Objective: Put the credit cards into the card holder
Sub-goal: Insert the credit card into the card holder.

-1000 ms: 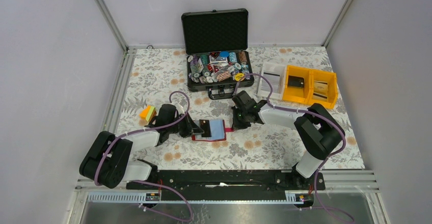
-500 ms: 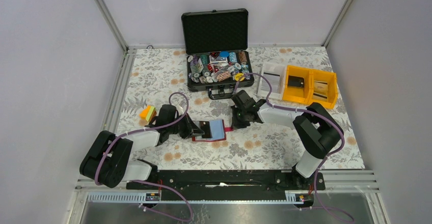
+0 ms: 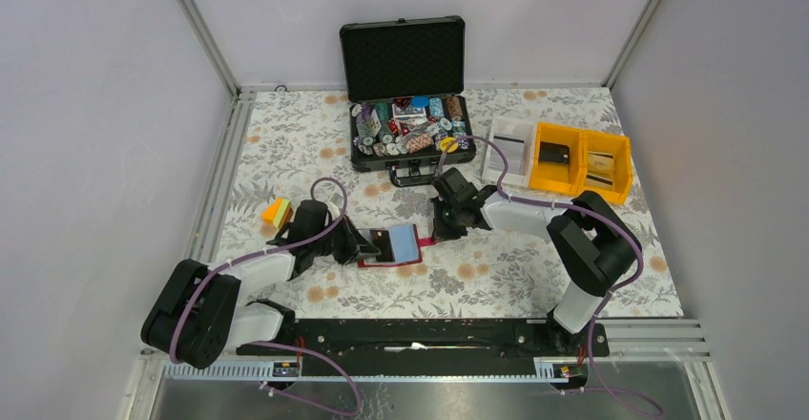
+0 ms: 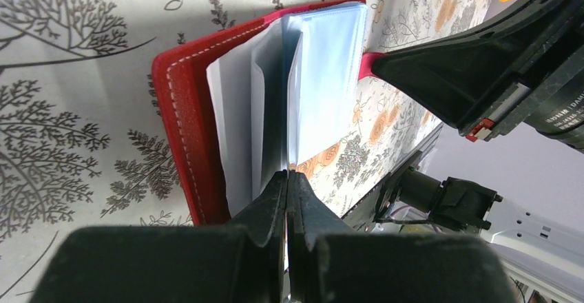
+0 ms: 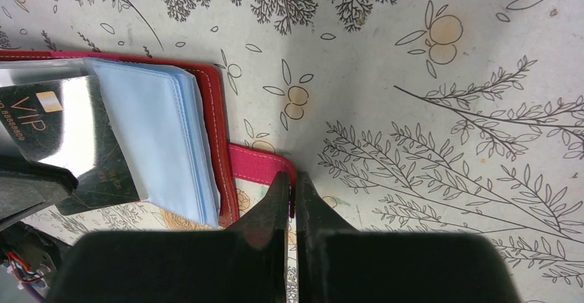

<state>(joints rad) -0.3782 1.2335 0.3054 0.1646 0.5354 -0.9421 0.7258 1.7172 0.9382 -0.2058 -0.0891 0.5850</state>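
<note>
Between the closed fingertips of the right gripper (image 5: 290, 186) sits the end of the red snap tab (image 5: 258, 165), pinched flat against the floral tablecloth (image 5: 413, 76). Bare cloth runs wide to that gripper's outer side. The tab belongs to the dark red leather-like card holder (image 5: 219, 134), which lies open with its pale blue clear sleeves (image 5: 162, 138) fanned. A dark card marked VIP (image 5: 103, 172) lies among them under a glossy leaf.

On the opposite edge of the card holder, the left gripper (image 4: 287, 186) is clamped on a thin pale leaf. Whether that leaf holds the card cannot be told.

Seen from above, the holder lies mid-table between both arms. An orange and yellow block (image 3: 277, 212) sits near the left arm. An open black hard case (image 3: 404, 57), a white tray (image 3: 496, 157) and yellow plastic bins (image 3: 625, 167) stand well apart toward the far grey walls.
</note>
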